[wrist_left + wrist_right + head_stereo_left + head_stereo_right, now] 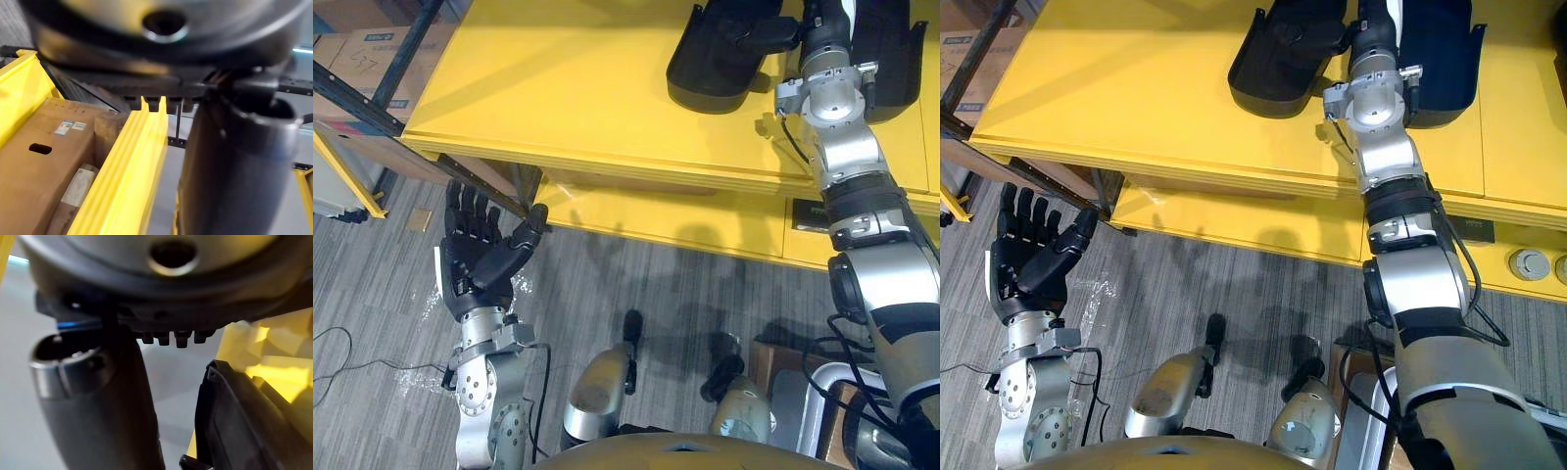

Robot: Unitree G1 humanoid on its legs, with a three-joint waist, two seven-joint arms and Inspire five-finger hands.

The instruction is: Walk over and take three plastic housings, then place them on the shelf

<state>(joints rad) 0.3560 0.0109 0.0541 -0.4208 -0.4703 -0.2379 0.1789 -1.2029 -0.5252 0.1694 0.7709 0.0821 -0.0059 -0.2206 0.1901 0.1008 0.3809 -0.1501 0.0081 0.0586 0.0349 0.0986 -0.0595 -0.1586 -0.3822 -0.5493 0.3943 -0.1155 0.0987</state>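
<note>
Two black plastic housings lie on the yellow shelf top [558,78]: one [710,69] left of my right arm, the other [893,59] to its right. My right hand [822,29] reaches up between them, with its dark thumb side lying over the left housing's near edge. In the right wrist view the thumb [93,396] stands straight, the fingers look uncurled, and a housing's rim [234,421] sits close beside it. My left hand [480,255] hangs open, palm up, above the grey floor, below the shelf's front edge.
A lower yellow shelf level [656,220] sticks out under the top one. A dark rack beam [372,110] and cardboard boxes [362,54] stand at the left. Two round grey parts [1528,264] lie on the lower level at the right. Grey carpet [636,284] lies in front.
</note>
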